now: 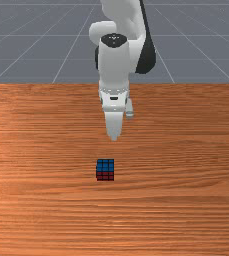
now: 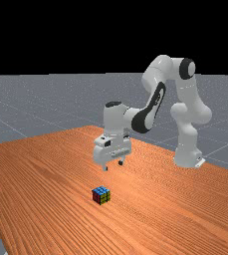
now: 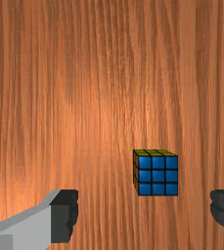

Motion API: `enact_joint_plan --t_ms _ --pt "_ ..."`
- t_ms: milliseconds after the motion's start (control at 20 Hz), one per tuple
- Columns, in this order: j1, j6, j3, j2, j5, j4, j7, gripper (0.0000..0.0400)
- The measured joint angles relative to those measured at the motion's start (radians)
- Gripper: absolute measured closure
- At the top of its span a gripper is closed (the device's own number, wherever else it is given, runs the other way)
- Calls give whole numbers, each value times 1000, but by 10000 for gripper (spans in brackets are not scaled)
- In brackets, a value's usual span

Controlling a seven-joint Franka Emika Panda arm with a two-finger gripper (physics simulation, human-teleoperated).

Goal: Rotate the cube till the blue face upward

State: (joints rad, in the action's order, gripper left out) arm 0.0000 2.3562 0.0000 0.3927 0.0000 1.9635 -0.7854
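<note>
Hanging above the table (image 2: 46, 199), the gripper (image 2: 113, 166) is released, its two fingers (image 3: 64, 215) standing wide from each other; the cube (image 3: 157, 176) rests on the table, lower and apart from them; its blue face looks upward.

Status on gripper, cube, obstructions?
Gripper open, above table, holding nothing. Cube on table, blue face up, red face toward front camera. Nothing seen between gripper and cube.

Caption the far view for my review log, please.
The open gripper hovers above the wooden table, where the cube rests with its blue face up.
</note>
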Motion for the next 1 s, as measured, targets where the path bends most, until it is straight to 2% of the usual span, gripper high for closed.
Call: enact_joint_plan --t_ms 50,100,150,200,300,350,400,450,500,650,1000 --pt "0 0 0 0 0 0 0 151" --pt "0 0 0 0 0 0 0 242" --pt "3 -3 -3 1 1 -2 18 147" --pt "4 -5 -5 2 2 -4 29 89" --pt "6 -6 -7 2 3 -5 40 33" --pt "4 -26 -16 15 6 -33 55 177" --pt "-3 -41 -28 23 9 -54 73 264" --pt "-8 -51 -40 27 10 -68 100 318" --pt "-8 -57 -50 30 11 -76 133 350" --pt "9 -66 -74 36 13 -85 252 389" --pt "58 -97 -121 51 21 -109 526 400"
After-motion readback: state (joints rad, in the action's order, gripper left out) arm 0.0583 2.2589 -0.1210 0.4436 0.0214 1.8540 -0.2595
